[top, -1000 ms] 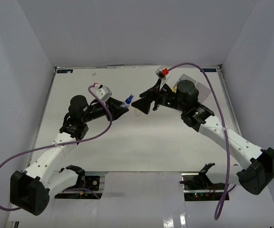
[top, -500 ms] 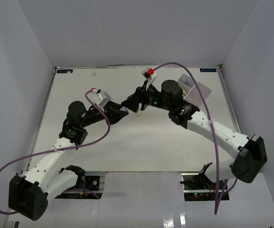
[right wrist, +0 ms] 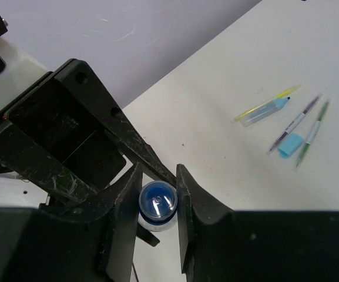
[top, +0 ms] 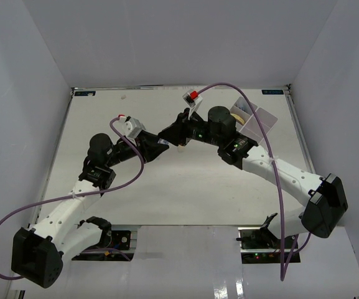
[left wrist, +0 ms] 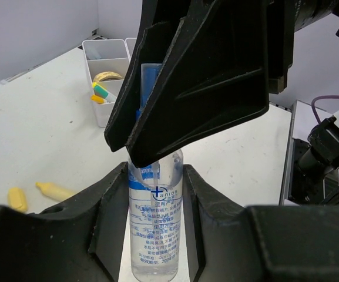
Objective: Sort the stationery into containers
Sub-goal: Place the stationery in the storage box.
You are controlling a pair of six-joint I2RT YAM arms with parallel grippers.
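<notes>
The left hand [left wrist: 155,176] was pinching a small clear bottle [left wrist: 155,235] by its body. A finger pressed against each side, and the bottle stood upright between them above the desk [left wrist: 40,135]. The right hand [right wrist: 157,179] sat over the bottle's top with its two fingers drawn in against either side of the blue cap [right wrist: 157,201], so both hands gripped the one bottle at once.

Well beyond the left hand and off to its left stood the white tray [left wrist: 107,50]. In one of its compartments lay a tan ring [left wrist: 107,76] and a marker with green and yellow on it [left wrist: 101,91]. Closer to that hand, also to its left, two yellow pieces [left wrist: 54,190] lay on the desk.

Ahead of the right hand and to its right, well apart from it, lay a clear marker with a blue end [right wrist: 266,110] and two thin pens [right wrist: 295,123]. A little blue block [right wrist: 289,145] lay between the pens.
</notes>
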